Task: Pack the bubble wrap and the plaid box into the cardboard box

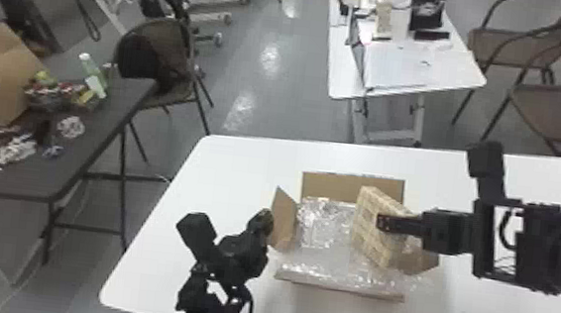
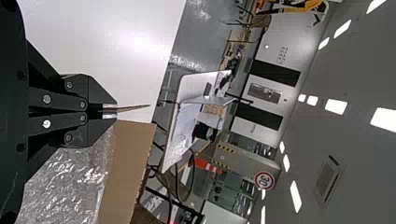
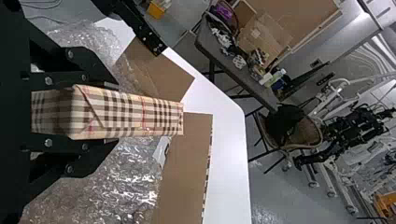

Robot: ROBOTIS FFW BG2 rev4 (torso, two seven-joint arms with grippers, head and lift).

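Surface: white table (image 1: 149, 254) under open cardboard box (image 1: 331, 186), flaps up/out.
L gripper (image 2: 110, 111): at cardboard box's L side; fingers together, pinching L flap (image 1: 282, 221).
R gripper (image 3: 114, 113): over cardboard box's R part, in from R; fingers clamped on plaid box (image 1: 371, 235) across its thin dimension.
Plaid box, loc.: above R part of cardboard box, partly over bubble wrap (image 1: 327, 225); contact w/ wrap: can't tell.
Plaid box, handling (est.): prob. light, stiff; wrapped faces poss. slick, corners dentable.
Plaid box, hold pt.: broad faces, twd one end; moderate squeeze rec'd.
Plaid box, orient.: on edge, tilted; a broad face toward robot & cardboard box's L side. Long axis approx. along R fingers, far end twd cardboard box's far L; exact angle n/a.
Bubble wrap, handling (est.): v. light, soft, springy, slippery; if regripped, take a bunched fold, not a loose edge.
Bubble wrap, loc.: fills cardboard box, spills over near rim.
Bkgd: dark table (image 1: 92, 134) well L of cardboard box; second white table (image 1: 403, 72) beyond it.
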